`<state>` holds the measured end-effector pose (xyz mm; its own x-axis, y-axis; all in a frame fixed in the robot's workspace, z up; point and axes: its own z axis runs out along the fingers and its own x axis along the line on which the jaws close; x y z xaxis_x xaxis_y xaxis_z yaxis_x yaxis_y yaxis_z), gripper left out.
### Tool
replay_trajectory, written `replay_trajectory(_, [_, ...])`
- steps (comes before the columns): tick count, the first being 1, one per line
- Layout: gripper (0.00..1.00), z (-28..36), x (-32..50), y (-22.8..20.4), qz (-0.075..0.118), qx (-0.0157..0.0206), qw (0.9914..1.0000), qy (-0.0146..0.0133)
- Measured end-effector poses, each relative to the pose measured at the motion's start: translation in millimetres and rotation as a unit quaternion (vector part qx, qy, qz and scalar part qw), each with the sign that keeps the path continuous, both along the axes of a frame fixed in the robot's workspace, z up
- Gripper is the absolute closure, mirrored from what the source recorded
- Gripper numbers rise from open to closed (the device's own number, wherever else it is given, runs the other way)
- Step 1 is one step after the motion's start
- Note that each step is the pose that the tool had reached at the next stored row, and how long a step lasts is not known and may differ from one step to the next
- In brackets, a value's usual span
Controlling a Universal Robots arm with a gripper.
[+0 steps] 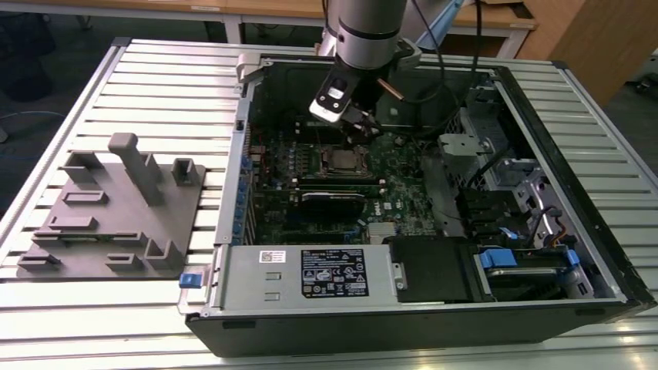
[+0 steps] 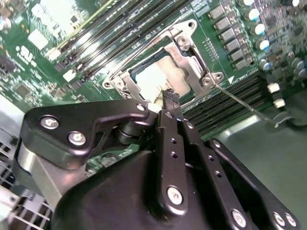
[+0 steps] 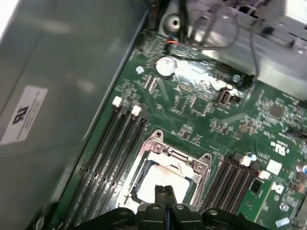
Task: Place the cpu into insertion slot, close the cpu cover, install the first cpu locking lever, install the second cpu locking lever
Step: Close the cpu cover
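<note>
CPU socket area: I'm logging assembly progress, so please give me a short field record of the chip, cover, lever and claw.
cpu: silvery top showing through the cover's window
cpu cover: appears folded down around the chip
locking lever: one thin wire lever sticks out sideways over the memory slots, apparently unlatched
claw: shut, holding nothing, tips at the chip's edge; contact cannot be told
setting: green motherboard inside an open computer case
</note>
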<state>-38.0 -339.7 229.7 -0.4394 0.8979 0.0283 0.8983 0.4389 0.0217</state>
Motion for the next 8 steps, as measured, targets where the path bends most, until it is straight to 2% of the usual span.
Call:
replay_trajectory(4, [0.89,-0.1,0.0,0.0,0.037,0.0,0.99933,0.0])
replay_trajectory(8, [0.89,-0.1,0.0,0.0,0.073,0.0,0.99736,0.0])
